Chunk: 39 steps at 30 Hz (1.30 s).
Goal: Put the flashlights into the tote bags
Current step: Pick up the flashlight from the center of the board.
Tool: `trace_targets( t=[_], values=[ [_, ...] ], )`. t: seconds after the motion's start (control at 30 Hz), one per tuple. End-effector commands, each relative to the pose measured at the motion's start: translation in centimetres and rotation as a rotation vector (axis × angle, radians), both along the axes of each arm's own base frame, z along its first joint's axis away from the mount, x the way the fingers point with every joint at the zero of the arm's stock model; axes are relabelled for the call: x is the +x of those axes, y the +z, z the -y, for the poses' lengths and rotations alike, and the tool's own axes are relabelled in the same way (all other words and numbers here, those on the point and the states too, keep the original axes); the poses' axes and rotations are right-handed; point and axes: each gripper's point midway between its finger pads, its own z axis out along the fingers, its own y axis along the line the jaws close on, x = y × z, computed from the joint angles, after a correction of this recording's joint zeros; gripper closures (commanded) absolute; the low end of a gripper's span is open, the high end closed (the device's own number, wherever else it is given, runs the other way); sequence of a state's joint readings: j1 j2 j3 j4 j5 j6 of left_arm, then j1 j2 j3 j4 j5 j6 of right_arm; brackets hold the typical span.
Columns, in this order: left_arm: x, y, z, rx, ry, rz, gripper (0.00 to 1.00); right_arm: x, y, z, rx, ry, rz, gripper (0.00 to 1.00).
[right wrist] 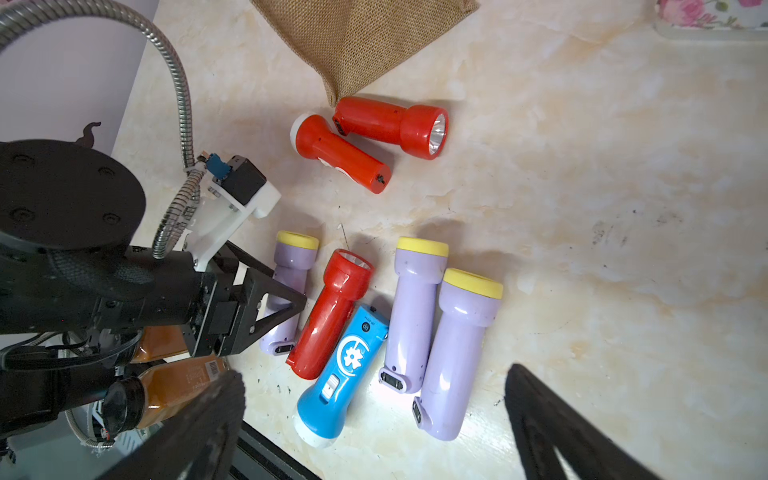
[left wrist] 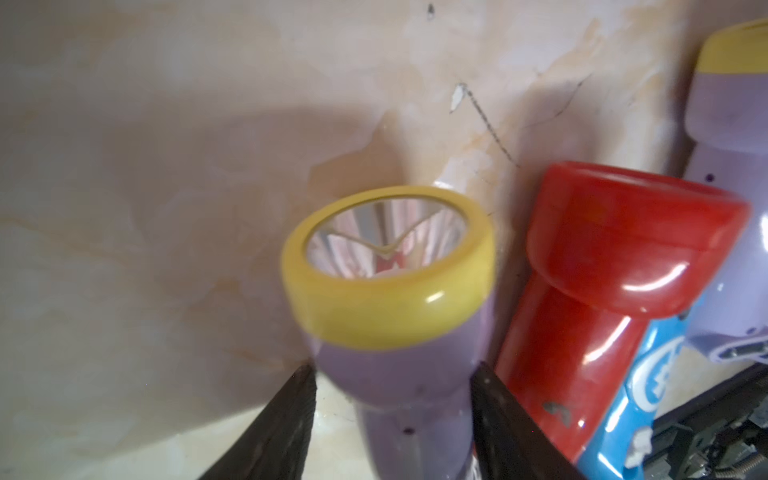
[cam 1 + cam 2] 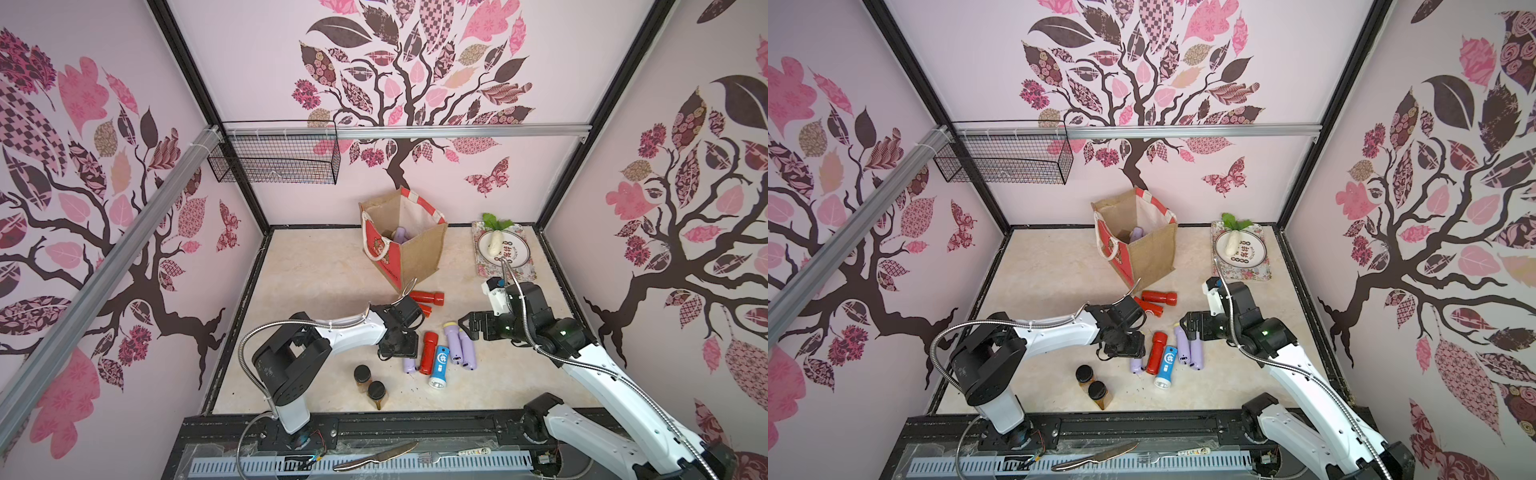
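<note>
Left pincer straddles the lilac flashlight on the bench, right beside a red flashlight. Pinching or not, I cannot tell! Right pincer hangs spread wide above the bench. Tote bag stands upright farther back.

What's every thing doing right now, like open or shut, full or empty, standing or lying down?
Tote bag, standing, open, a flashlight inside.
Left gripper, jaws either side of a lilac flashlight, grip unclear.
Right gripper, open, empty.
Six other flashlights, lying on the table.
Two jars, lids on.
Plate, holding a white radish.
</note>
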<state>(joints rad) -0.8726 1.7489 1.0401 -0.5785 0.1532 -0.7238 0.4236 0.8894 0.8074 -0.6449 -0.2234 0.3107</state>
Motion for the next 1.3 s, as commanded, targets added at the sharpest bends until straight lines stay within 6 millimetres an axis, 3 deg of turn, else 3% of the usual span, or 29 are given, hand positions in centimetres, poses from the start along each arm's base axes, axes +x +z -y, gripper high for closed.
trace_targets(
  t=[0.0,0.27,0.57,0.77,1.03,1.27],
  values=[
    [0.3,-0.4,-0.3,0.062,0.002,0.011,0.43,0.4,1.2,0.2,-0.001,-0.004,0.045,0.0],
    [0.2,-1.1,-1.7,0.129,0.039,0.007,0.58,0.1,1.4,0.4,-0.008,-0.001,0.057,0.0],
    [1.3,1.9,-2.2,0.136,0.039,0.086,0.9,0.6,2.1,0.3,-0.003,-0.002,0.085,0.0],
    [2.7,6.2,-2.2,0.107,0.028,0.139,0.98,0.8,2.7,0.6,-0.01,-0.02,0.105,0.01],
    [6.1,14.9,-1.6,-0.019,0.052,0.28,1.0,1.5,3.9,0.5,-0.003,-0.029,0.132,0.0],
    [9.9,21.3,-0.7,-0.098,0.077,0.394,1.0,1.9,4.7,0.2,-0.008,-0.014,0.141,0.0]
  ],
)
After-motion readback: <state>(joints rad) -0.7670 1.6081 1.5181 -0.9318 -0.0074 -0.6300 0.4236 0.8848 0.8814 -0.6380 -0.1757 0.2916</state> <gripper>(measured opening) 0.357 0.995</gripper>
